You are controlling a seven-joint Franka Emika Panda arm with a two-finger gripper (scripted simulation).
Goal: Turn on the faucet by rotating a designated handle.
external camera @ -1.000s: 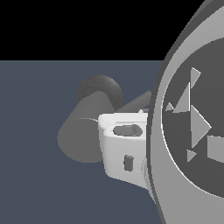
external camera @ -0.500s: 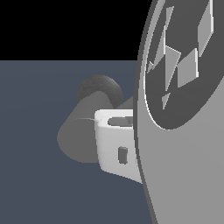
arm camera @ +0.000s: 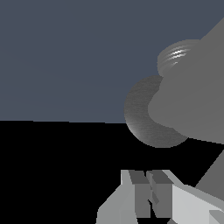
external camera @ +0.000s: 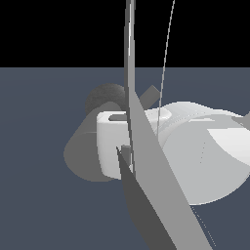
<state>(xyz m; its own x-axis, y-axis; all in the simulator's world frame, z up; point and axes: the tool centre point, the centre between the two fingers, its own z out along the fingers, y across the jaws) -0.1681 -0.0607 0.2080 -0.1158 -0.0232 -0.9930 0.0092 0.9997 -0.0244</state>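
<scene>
In the exterior view the faucet (external camera: 78, 154) is a thick matte grey cylinder lying toward that view's left, with its dark speckled disc base (external camera: 103, 99) behind it. My white gripper (external camera: 111, 142) sits tight against the cylinder's right side, its fingertips hidden. A short grey rod, the handle (external camera: 152, 93), pokes up just behind the gripper. The wrist view has the faucet (arm camera: 192, 103) and its disc base (arm camera: 142, 116) ahead of the gripper (arm camera: 148, 177). The two fingers (arm camera: 133, 190) stand close together with nothing between them.
Long thin grey parts of my own arm (external camera: 146, 161) cross the exterior view very near the camera and hide part of the scene. A large white rounded arm link (external camera: 205, 156) fills that view's right. The floor (external camera: 34, 205) is flat dark blue-grey.
The big grey disc-shaped arm part that covered the exterior view's right has turned edge-on, uncovering the white gripper and arm link. The faucet body has stayed where it was.
</scene>
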